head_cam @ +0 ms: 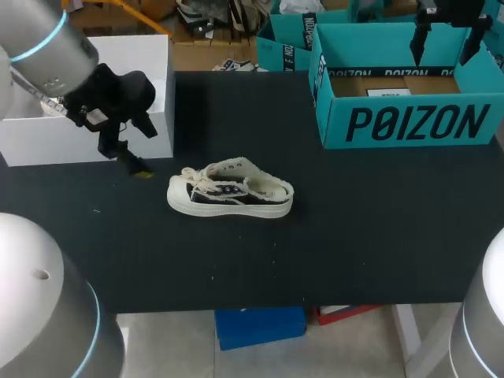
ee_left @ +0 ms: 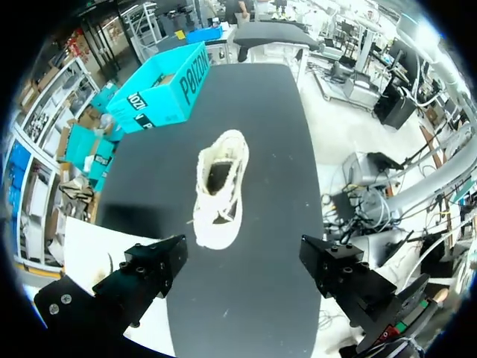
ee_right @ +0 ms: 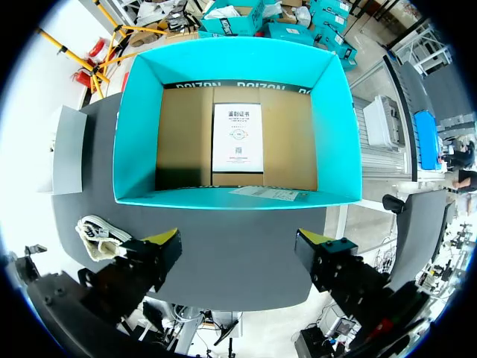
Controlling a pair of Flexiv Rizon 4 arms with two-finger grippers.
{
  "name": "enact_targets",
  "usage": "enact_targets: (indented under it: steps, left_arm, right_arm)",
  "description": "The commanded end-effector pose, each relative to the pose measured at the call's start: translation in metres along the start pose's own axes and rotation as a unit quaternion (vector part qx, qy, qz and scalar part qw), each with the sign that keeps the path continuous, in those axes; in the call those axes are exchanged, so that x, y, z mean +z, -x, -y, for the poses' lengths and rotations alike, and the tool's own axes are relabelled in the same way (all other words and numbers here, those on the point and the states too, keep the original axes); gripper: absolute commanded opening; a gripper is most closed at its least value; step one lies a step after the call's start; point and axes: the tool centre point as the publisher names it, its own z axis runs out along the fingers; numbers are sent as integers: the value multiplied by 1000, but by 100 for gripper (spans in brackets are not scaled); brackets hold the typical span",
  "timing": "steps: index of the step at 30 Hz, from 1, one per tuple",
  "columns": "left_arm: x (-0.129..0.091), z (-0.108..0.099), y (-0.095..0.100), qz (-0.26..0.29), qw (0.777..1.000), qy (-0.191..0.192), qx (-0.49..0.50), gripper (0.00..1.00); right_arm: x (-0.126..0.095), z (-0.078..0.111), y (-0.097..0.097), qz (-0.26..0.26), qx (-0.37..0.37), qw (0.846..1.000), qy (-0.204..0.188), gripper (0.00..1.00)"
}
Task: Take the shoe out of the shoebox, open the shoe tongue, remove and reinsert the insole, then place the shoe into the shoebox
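Observation:
A cream and dark low-top shoe (head_cam: 228, 191) lies on its sole in the middle of the black table (head_cam: 354, 236), toe toward my left arm; its laces are loose and its mouth gapes. My left gripper (head_cam: 128, 153) hangs open just left of the toe, apart from it. In the left wrist view the shoe (ee_left: 220, 190) lies ahead of the open gripper (ee_left: 242, 270). The teal shoebox (head_cam: 409, 118) stands open at the back right. My right gripper (head_cam: 445, 46) hovers open over it. The right wrist view shows the shoebox (ee_right: 238, 198) holding only a paper card (ee_right: 238, 138), below the open gripper (ee_right: 238, 255).
A white box (head_cam: 87, 102) stands at the table's back left, close behind my left gripper. A further teal box (head_cam: 287, 39) sits behind the shoebox. The shoe's toe (ee_right: 95, 230) peeks out beside one finger in the right wrist view.

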Motion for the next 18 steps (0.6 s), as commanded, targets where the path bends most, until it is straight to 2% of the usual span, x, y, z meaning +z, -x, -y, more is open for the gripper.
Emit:
enact_targets:
  steps: [1, 3, 5, 8, 18]
  left_arm:
    - [6, -10, 19, -20, 996, -85, 0, 100]
    - [6, -11, 26, -11, 996, -83, -2, 100]
    - [6, -12, 33, -21, 995, -101, -8, 100]
    - [6, -11, 38, -17, 995, -98, -3, 100]
    - [9, -9, 40, -22, 995, -102, -2, 100]
  right_arm:
    - [0, 0, 0, 0, 0, 1000, 0, 100]
    - [0, 0, 0, 0, 0, 1000, 0, 100]
    - [0, 0, 0, 0, 0, 1000, 0, 100]
    - [0, 0, 0, 0, 0, 1000, 0, 100]
    - [0, 0, 0, 0, 0, 1000, 0, 100]
